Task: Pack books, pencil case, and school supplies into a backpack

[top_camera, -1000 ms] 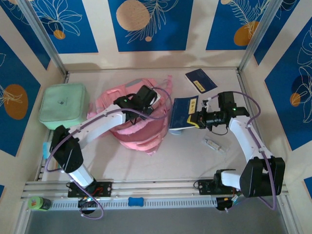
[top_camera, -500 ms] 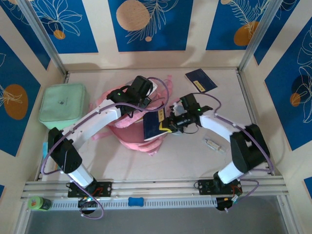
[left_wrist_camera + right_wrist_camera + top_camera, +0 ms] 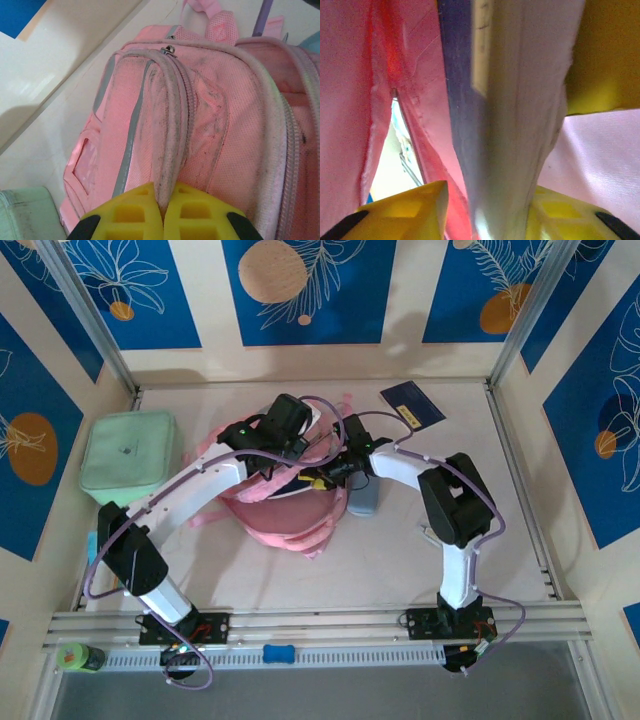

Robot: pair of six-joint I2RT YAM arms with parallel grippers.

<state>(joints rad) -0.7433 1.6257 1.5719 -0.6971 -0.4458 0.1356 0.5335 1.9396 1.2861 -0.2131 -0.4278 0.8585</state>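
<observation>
Left gripper point(image 3: 162, 207): clamped fully closed on the backpack point(image 3: 210, 125) at its zip rim. Right gripper point(image 3: 487, 200): fingers point(image 3: 405, 205) part-spread around a book point(image 3: 515, 100) inside the backpack, mid-table point(image 3: 400, 570). Whether the book is held cannot be told. The gripper is hemmed closely by the bag's walls.

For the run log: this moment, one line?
left claw: shut on backpack rim | right claw: in backpack, around book | pencil case: on table
</observation>
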